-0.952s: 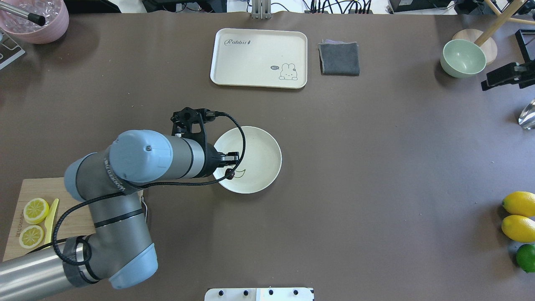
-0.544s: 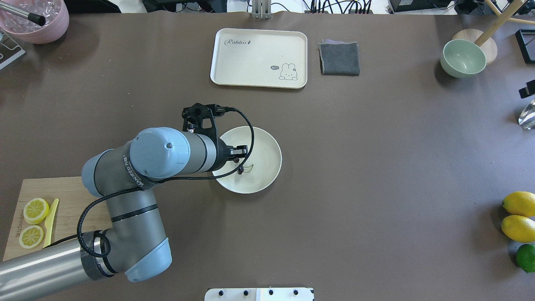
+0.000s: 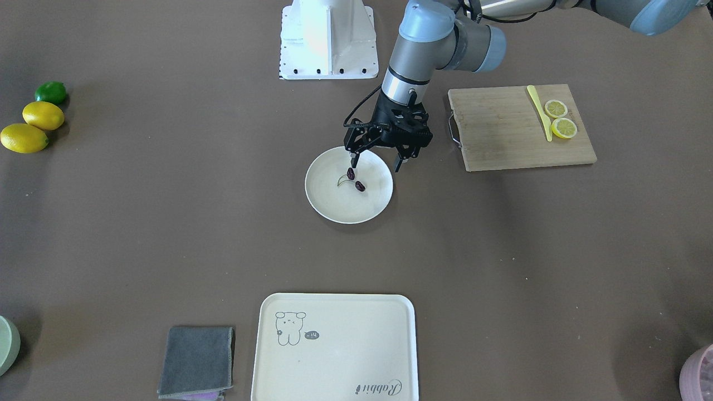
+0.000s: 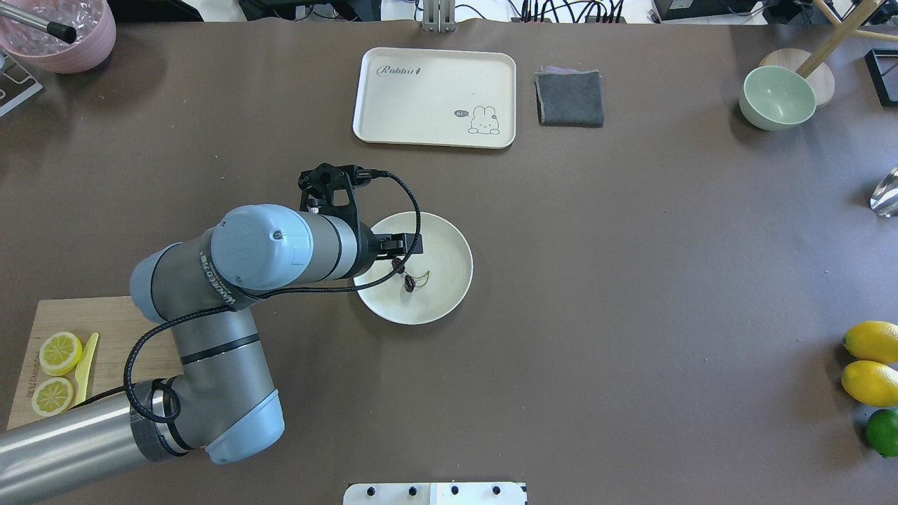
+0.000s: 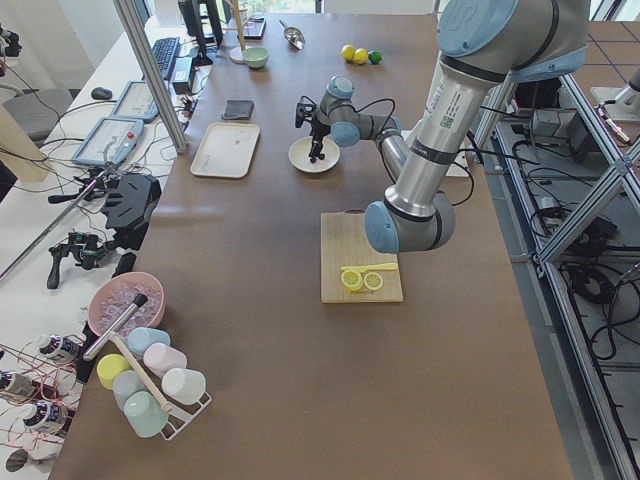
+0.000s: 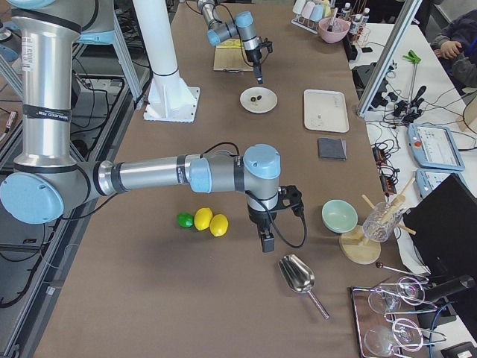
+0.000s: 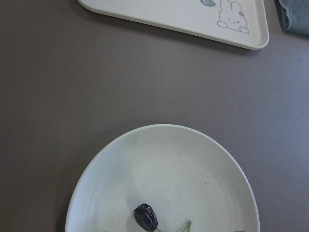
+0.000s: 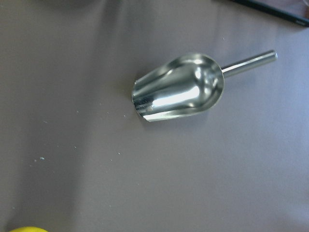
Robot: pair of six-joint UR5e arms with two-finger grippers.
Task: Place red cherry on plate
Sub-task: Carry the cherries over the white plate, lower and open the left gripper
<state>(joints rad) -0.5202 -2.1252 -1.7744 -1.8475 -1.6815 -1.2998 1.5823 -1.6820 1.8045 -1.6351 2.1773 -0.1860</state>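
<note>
The red cherry (image 3: 356,180), a dark pair on a thin green stem, lies free inside the round cream plate (image 3: 334,214) near the table's middle. It shows too in the overhead view (image 4: 408,282) and in the left wrist view (image 7: 146,216), on the plate (image 4: 443,284) (image 7: 169,164). My left gripper (image 3: 376,164) hangs open just above the plate's robot-side rim, one fingertip close over the cherry and nothing held. My right gripper (image 6: 265,240) shows only in the exterior right view, low over the table near a metal scoop; it holds nothing, but I cannot tell whether it is open or closed.
A cream rabbit tray (image 4: 435,98), a grey cloth (image 4: 570,98) and a pale green bowl (image 4: 777,98) stand along the far side. A cutting board (image 4: 126,330) with lemon slices lies beside the left arm. Lemons (image 4: 872,341) and a scoop (image 8: 178,92) are at the right end.
My left gripper carried the cherry further over the plate, then opened and drew back; the cherry now lies loose on the plate. The right gripper has left the overhead view's right edge.
</note>
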